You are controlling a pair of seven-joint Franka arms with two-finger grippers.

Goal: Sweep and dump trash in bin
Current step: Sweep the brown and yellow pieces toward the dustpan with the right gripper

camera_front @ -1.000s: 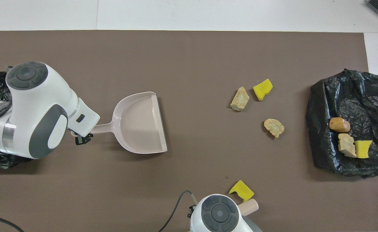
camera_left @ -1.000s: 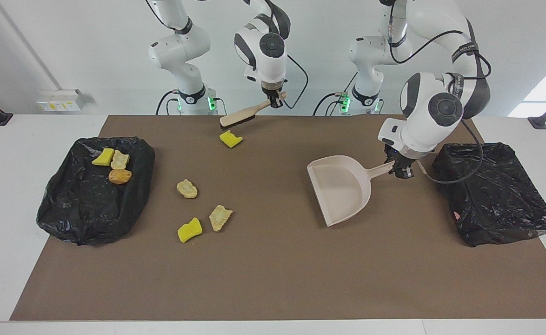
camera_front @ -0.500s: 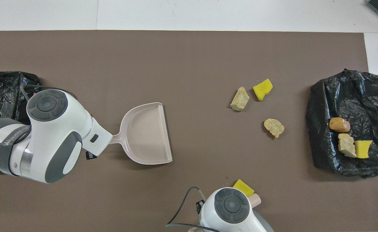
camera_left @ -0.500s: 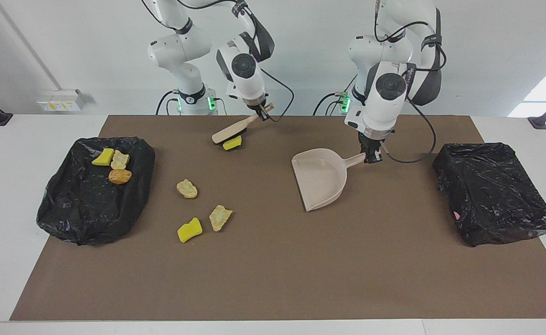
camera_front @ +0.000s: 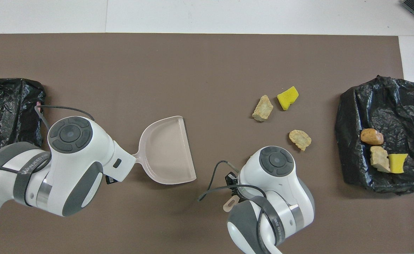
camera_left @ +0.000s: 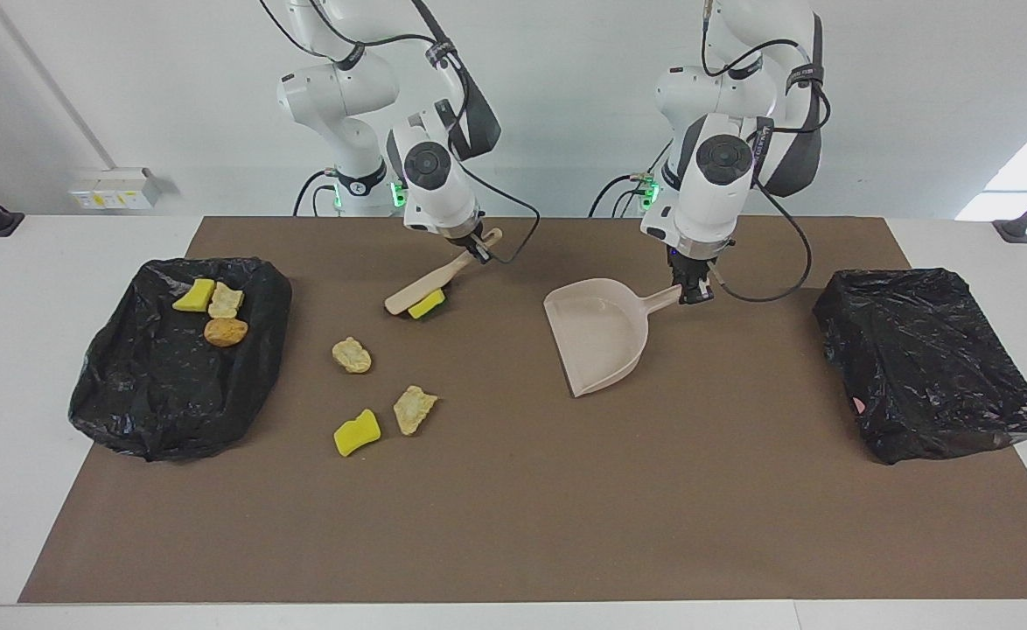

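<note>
Brown mat [camera_left: 513, 525] on white table, both my arms at work over it.
Right gripper [camera_left: 478, 248] is clamped on brush [camera_left: 426, 284] handle, brush head touching a yellow chunk [camera_left: 427, 305]. Left gripper [camera_left: 693, 293] is clamped on dustpan [camera_left: 597, 337] handle, pan resting on mat mid-table. Three trash pieces [camera_left: 352, 354] lie loose on mat toward right arm's end; three more [camera_left: 216, 313] sit on black bag [camera_left: 172, 385] there. Second black bag [camera_left: 933, 367] sits at left arm's end.
</note>
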